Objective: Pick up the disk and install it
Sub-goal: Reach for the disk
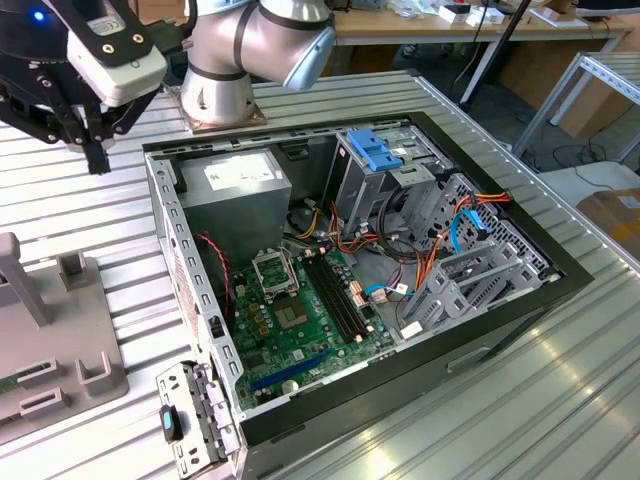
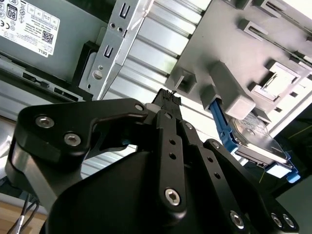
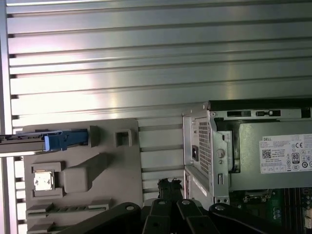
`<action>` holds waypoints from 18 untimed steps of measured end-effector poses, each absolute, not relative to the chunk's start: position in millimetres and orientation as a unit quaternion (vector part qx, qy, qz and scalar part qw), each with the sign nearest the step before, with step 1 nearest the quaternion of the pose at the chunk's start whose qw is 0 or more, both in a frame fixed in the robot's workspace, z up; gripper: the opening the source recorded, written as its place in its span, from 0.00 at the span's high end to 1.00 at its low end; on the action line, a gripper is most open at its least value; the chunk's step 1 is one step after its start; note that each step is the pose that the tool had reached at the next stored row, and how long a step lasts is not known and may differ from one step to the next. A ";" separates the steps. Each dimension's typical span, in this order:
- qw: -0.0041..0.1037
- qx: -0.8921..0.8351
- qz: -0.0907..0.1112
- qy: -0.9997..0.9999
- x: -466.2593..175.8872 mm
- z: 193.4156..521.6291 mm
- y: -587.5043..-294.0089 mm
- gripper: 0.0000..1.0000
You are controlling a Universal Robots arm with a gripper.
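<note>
The disk (image 2: 257, 144) is a flat silver-grey drive with a white label and a blue carrier frame. It stands on edge in a slot of the grey fixture tray (image 2: 229, 53). In the first wrist view the disk (image 3: 29, 140) appears edge-on, its blue frame end toward the fixture tray (image 3: 83, 170). My gripper (image 1: 97, 158) hangs above the ribbed table, between the fixture tray (image 1: 60, 350) and the back corner of the open computer case (image 1: 560, 275). The black gripper (image 2: 168, 96) is shut with nothing in it and stands apart from the disk. The gripper (image 3: 169, 184) tip points at the table beside the tray.
Inside the case sit a grey power supply box (image 1: 235, 190) with a white sticker, a green motherboard (image 1: 300, 320), cables and a drive cage with a blue plastic part (image 1: 380, 150). A detached metal panel (image 1: 195, 425) lies at the case's near corner. The arm's base (image 1: 220, 100) stands behind the case.
</note>
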State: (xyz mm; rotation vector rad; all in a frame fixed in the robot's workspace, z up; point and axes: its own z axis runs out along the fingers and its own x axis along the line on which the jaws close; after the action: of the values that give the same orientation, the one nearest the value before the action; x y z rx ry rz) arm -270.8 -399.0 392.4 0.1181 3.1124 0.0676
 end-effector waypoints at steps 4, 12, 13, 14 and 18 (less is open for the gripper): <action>0.013 0.038 0.022 0.999 -276.2 392.4 -399.0 0.89; 0.013 0.038 0.022 0.999 -285.2 392.2 -399.0 0.89; 0.013 0.038 0.022 0.999 -287.1 392.2 -399.0 0.89; 0.013 0.038 0.022 0.999 -289.0 392.2 -399.0 0.89; 0.013 0.038 0.022 0.999 -296.8 392.1 -398.9 0.89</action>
State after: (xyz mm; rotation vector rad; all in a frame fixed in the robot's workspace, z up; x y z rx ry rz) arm -296.8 -398.9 392.1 0.1181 3.1124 0.0677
